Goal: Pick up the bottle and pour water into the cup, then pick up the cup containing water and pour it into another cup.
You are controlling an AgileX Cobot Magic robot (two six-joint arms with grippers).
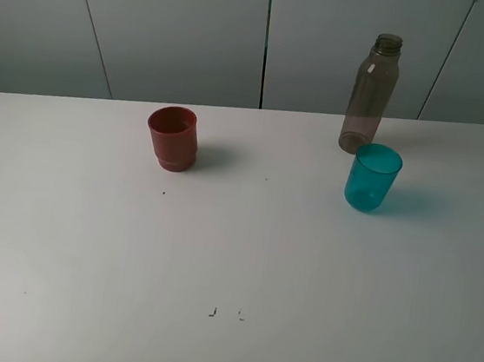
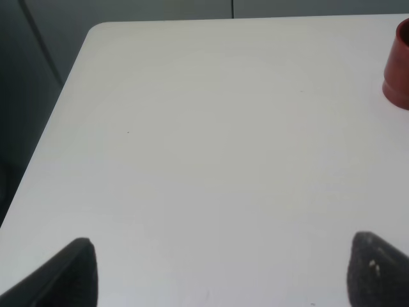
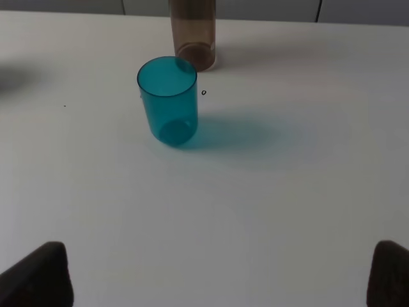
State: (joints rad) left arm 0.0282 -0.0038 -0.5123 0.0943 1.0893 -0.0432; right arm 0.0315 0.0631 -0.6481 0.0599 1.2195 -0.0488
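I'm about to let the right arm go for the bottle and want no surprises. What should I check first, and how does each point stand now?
1. Bottle upright and uncapped: ok.
2. Teal cup upright, ready to be filled: ok.
3. Way to the bottle free: not ok, the teal cup stands just in front of it.
4. Right gripper open and holding nothing: ok.
5. Red cup upright, well away from the pour: ok.
6. Water in the bottle: cannot tell.
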